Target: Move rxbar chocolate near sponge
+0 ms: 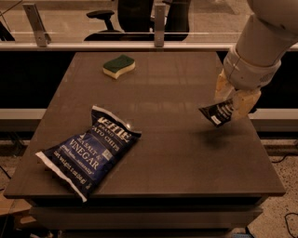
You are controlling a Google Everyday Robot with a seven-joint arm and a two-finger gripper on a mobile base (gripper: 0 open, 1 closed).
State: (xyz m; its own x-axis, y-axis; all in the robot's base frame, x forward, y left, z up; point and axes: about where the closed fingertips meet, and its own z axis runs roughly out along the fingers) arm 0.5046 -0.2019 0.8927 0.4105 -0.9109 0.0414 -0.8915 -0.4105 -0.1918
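Near left: chip bag (pixel 88 155), dark blue, crinkly foil, lying flat and skewed on the table (pixel 186 181). It takes no part in the task and sits off the line we judge the bar must travel.

Table top: smooth, matte brown slab with square edges.

Mid right: gripper (pixel 231 104) hangs over the table's right side, its tan fingers (pixel 243 106) pinched on one end of the bar (pixel 218 113). The bar is a thin, flat black wrapper with white lettering and a white patch at its lower end. It is tilted and sticks out leftward from the pinch, clear of the surface, with a soft shadow below it. We judge it is held by the end so the flat body can be set down without the fingers hitting the top.

Far left of centre: sponge (pixel 119 66), wavy outline, rough green top over pale yellow foam, resting flat. It is well apart from the bar, across the table.

Beyond: rail (pixel 116 46) and a dark chair (pixel 135 14).
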